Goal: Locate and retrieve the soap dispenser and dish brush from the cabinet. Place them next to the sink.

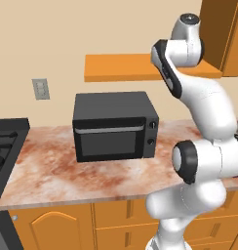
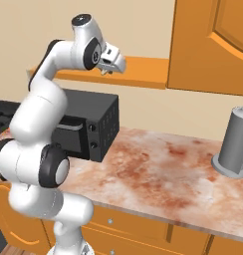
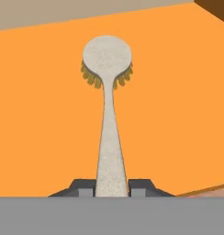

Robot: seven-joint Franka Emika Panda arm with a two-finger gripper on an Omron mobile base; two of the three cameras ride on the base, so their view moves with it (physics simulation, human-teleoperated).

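The pincer (image 3: 112, 189) is clenched on the dish brush (image 3: 108, 110) handle's end, above the cabinet (image 3: 49, 114) shelf.

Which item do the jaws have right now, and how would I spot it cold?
Start at the orange open wall shelf above the black microwave. On its flat top lies the dish brush, with the jaws shut on the end of its handle. Its pale round head fringed with yellowish bristles and its thin tapering handle mark it out.

Franka arm: rising from the base, elbow folding back, forearm reaching toward 1 o'clock in the right base view. Gripper (image 3: 112, 188): fingers (image 3: 84, 187) pinching closed at 6 o'clock of the hand view.
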